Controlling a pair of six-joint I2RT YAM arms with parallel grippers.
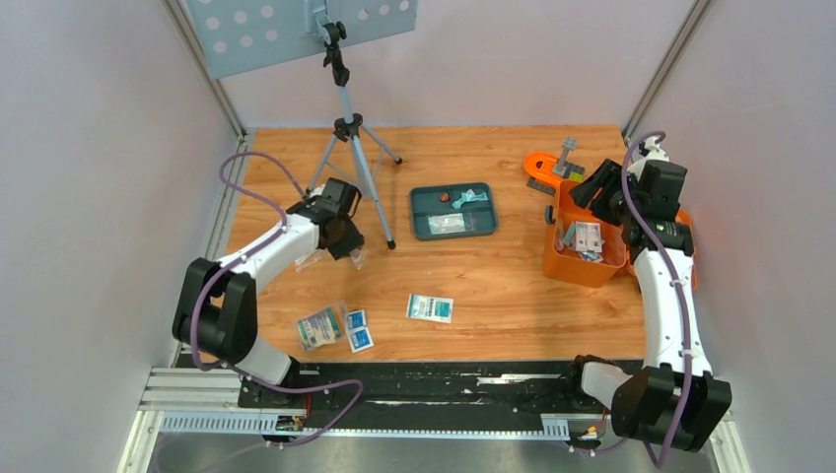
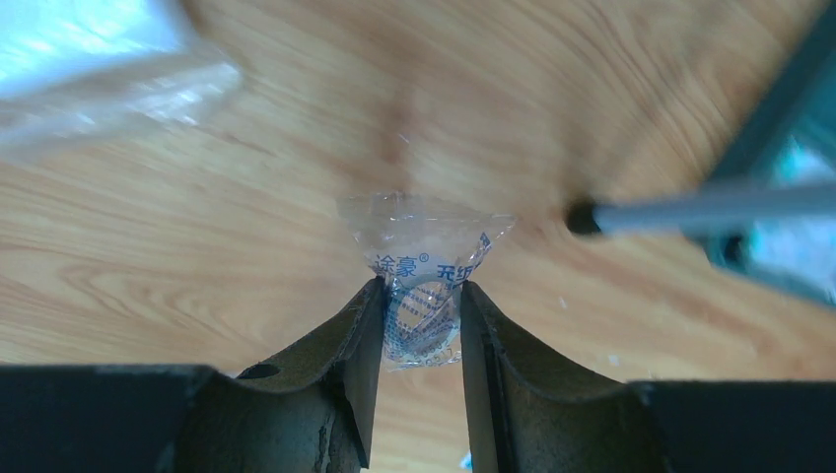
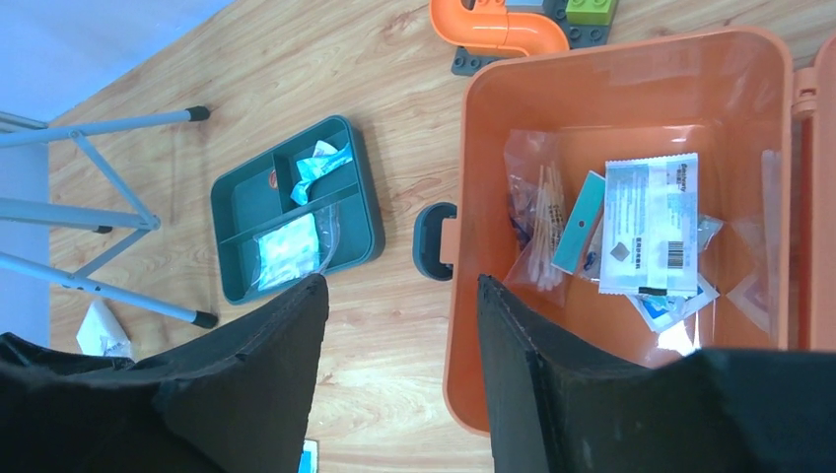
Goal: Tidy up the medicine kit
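Glossy plastic medicine kit point(image 3: 611, 69), wood-grain table point(image 1: 493, 286)

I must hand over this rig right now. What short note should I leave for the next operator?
Left gripper: shut on a small clear packet, over the table's left side.
Right gripper: open, empty, above the back-left part of the medicine kit.
Done: kit lid open; cotton swabs and a white sachet lie inside.
Left: the held packet, the loose packets near the table's front, and the items in the teal tray are not yet in the kit.
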